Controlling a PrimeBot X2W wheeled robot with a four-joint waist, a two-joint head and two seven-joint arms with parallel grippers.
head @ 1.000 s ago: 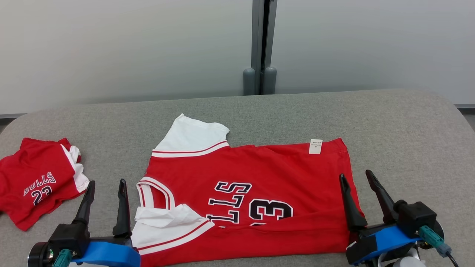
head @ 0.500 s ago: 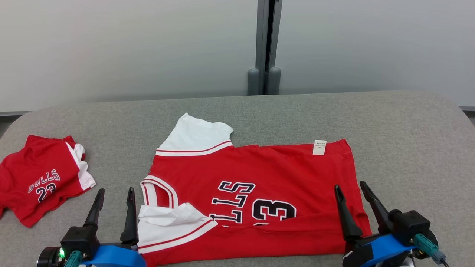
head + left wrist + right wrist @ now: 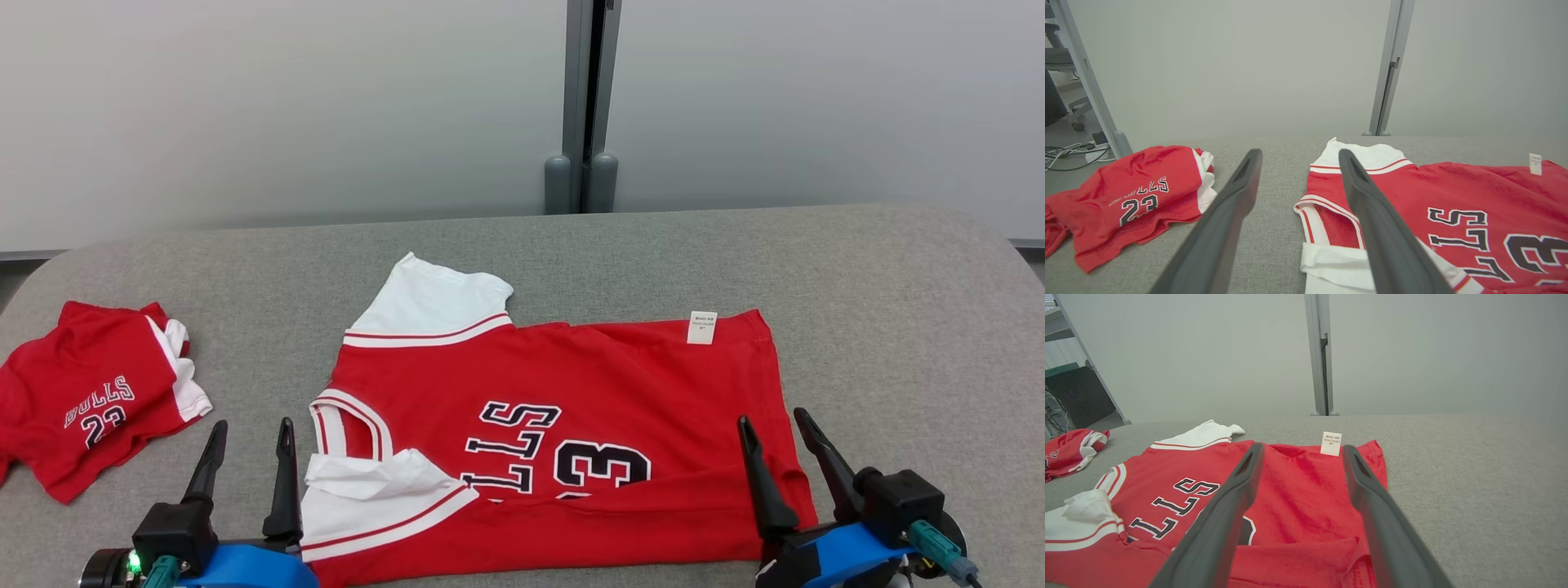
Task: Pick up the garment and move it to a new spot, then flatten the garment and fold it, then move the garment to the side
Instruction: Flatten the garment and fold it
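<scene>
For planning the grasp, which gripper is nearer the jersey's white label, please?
Right: the right gripper is over the jersey near its white label; the left gripper is beside the collar.

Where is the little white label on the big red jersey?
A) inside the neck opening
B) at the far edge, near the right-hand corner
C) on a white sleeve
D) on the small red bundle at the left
B: the white label sits on the far edge of the big red jersey, close to its right-hand corner, well away from the sleeves and the neck.
</scene>
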